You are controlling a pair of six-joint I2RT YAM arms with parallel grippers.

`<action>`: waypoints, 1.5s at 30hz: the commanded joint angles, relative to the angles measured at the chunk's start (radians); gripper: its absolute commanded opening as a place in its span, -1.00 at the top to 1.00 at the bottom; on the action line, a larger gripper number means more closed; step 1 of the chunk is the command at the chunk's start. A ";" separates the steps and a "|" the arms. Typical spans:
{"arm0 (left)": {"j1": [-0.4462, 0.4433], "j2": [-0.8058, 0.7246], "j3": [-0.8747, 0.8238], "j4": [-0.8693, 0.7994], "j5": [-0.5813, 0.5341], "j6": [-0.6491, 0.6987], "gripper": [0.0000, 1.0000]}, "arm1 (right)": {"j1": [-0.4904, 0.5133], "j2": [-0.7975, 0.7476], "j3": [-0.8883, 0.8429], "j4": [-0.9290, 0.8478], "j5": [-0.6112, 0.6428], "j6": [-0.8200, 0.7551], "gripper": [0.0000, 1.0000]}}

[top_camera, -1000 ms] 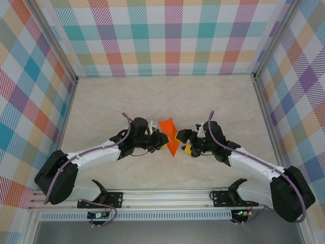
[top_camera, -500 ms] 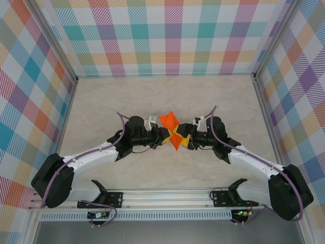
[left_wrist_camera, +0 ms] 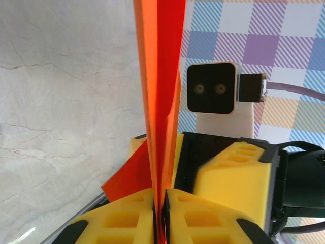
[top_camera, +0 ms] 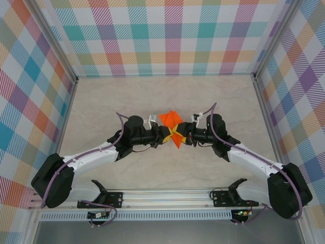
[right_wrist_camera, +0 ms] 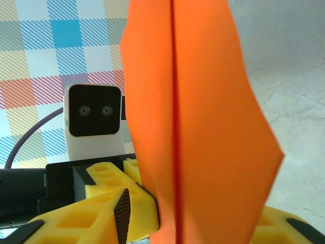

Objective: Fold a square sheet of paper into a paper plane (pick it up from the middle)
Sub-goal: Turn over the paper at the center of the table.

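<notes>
The square sheet of paper (top_camera: 170, 121) is bright orange and folded into a pointed shape with a centre crease, held above the table's middle between the two arms. My left gripper (top_camera: 166, 136) is shut on its lower edge. In the left wrist view the paper (left_wrist_camera: 160, 76) rises edge-on from the shut yellow fingers (left_wrist_camera: 127, 218) of that gripper (left_wrist_camera: 161, 203). My right gripper (top_camera: 181, 136) faces it from the right. In the right wrist view its jaws (right_wrist_camera: 208, 216) stand apart on either side of the paper (right_wrist_camera: 203, 127), the left finger (right_wrist_camera: 137, 203) clear of the sheet.
The pale marble tabletop (top_camera: 167, 96) is walled by checked panels (top_camera: 167, 35) at the back and sides. An aluminium rail (top_camera: 167, 195) with both arm bases runs along the near edge. Each wrist camera (left_wrist_camera: 210, 89) faces the other across the paper.
Both grippers have moved slightly away from the bases and closer together. The right jaws have narrowed around the paper. The left grip stays on the sheet.
</notes>
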 commanded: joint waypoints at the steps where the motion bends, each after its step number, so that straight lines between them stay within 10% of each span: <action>1: 0.012 -0.025 -0.012 0.059 0.019 -0.017 0.72 | -0.007 0.004 0.036 0.030 -0.025 -0.016 0.22; 28: 0.010 -0.116 -0.003 -0.153 -0.044 0.065 0.24 | -0.023 -0.073 0.074 -0.210 0.019 -0.146 0.78; 39: 0.027 -0.230 0.094 -0.843 -0.311 0.330 0.02 | 0.007 0.025 0.379 -1.028 0.450 -0.684 0.83; 45: 0.065 -0.257 0.097 -0.944 -0.409 0.356 0.00 | 0.227 0.222 0.609 -1.323 1.006 -0.861 0.86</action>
